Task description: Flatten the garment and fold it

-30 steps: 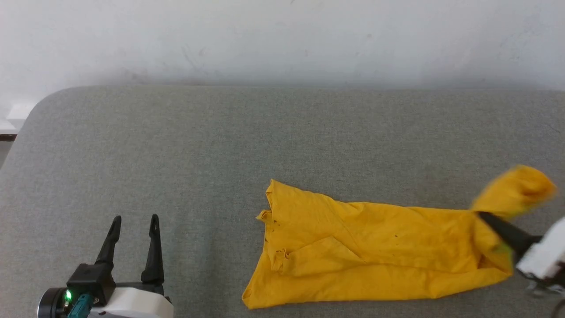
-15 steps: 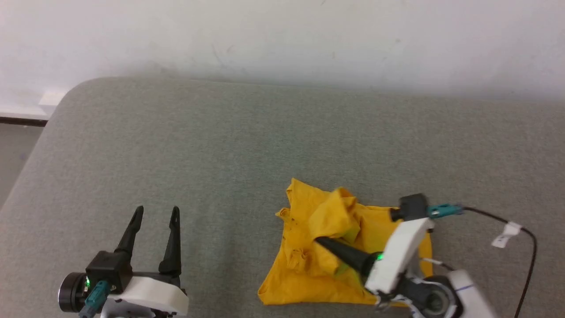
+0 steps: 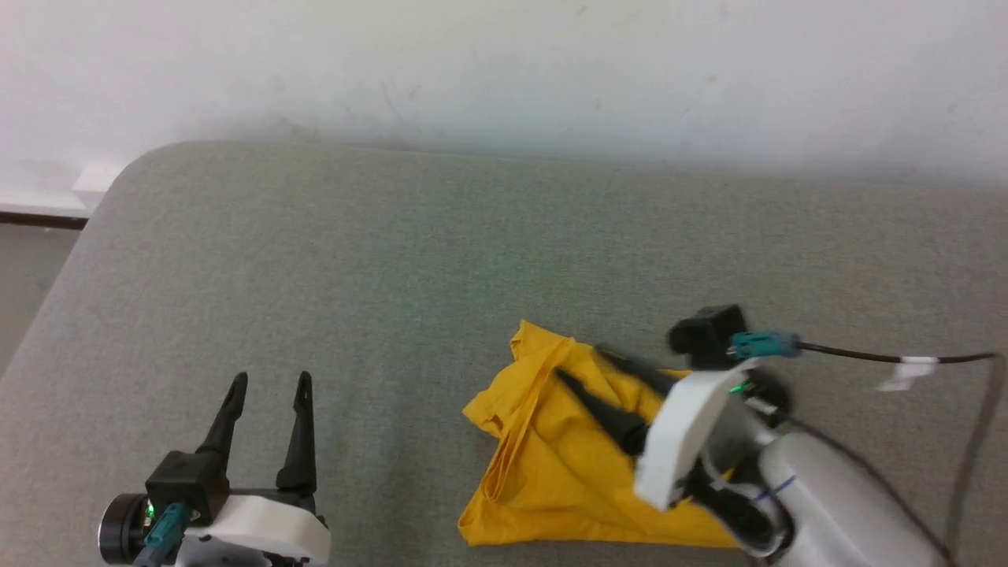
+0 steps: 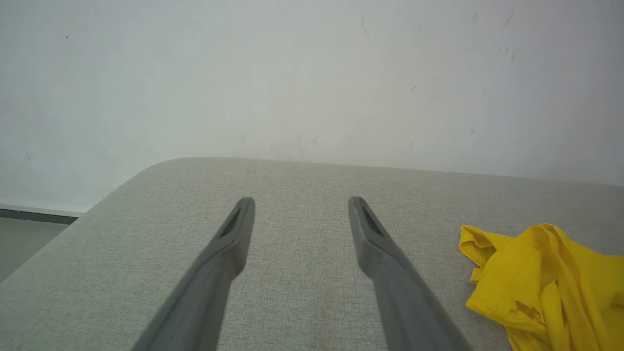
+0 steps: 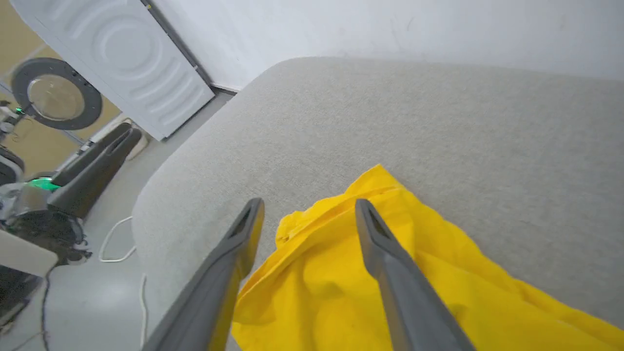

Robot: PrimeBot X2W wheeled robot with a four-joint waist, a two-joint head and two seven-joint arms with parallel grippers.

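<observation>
In the head view, the garment (image 3: 551,472) is lying at the lower centre-right of the frame on the grey padded surface (image 3: 394,252), doubled over into a compact, uneven wedge with layered edges showing along its left side. The right gripper (image 3: 579,361) is hanging over the upper part of the cloth with its fingers spread and nothing pinched between them. The left gripper (image 3: 271,378) is sitting at the lower left, well apart from the fabric, with its fingers also spread and empty.

In the left wrist view, the left gripper's two fingers are standing wide over bare grey surface. The garment (image 4: 546,278) is showing at the lower right edge as a rumpled, bunched corner.

In the right wrist view, the right gripper (image 5: 309,204) is pointing nearly level out over the cloth with its fingers apart. The yellow fabric (image 5: 399,287) is spreading from the middle toward the lower right, and its folded corner is poking up between the fingertips without being held.

Judging from this, one fold is looking laid and let go. The layers are not lining up, and wrinkles and a bunched left edge are remaining. Smoothing, squaring the edges and probably another fold are looking like what is left.
</observation>
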